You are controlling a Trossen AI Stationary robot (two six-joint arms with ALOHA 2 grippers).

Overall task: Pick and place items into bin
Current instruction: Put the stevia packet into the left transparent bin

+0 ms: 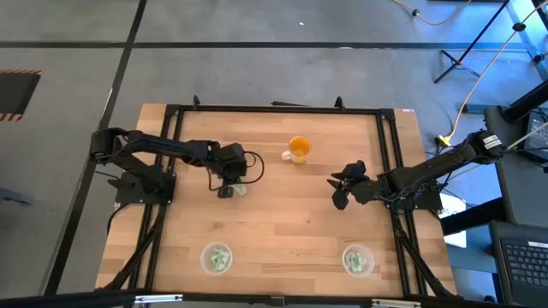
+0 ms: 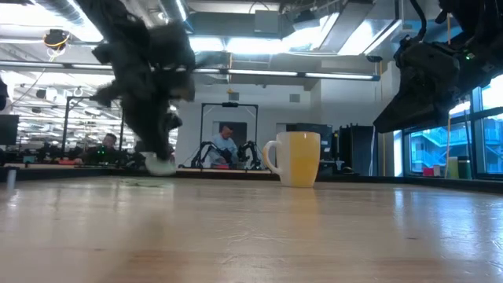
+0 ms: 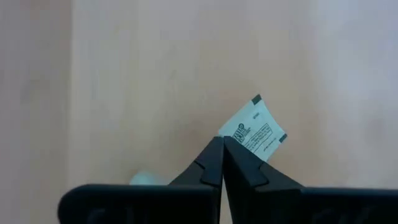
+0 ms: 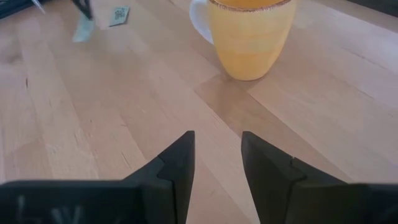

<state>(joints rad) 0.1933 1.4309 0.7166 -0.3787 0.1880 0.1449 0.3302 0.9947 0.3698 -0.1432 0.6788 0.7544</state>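
Observation:
My left gripper [image 3: 222, 167] is shut on a small green-and-white packet [image 3: 255, 127] over the table's left middle, also seen as my left gripper [image 1: 228, 190] from above. A second packet [image 4: 119, 15] lies flat on the wood close by. Two clear round bins, the left bin [image 1: 216, 258] and the right bin [image 1: 358, 260], stand near the table's near edge, each with packets inside. My right gripper [image 4: 217, 155] hangs open right of the orange mug [image 1: 298, 150], nothing between its fingers. My left gripper pinches the packet by one edge [image 3: 239, 140] between its two fingertips, coming from above and slanting down. Most of the packet sticks out past the fingertips. In the low view the packet [image 2: 161, 165] hangs at the fingers' lower end, close over the table.
The orange mug [image 2: 297, 157] stands upright at the far middle, between the two arms. Black frame rails [image 1: 387, 162] run along the table's edges. Bare wood lies between the grippers and the bins.

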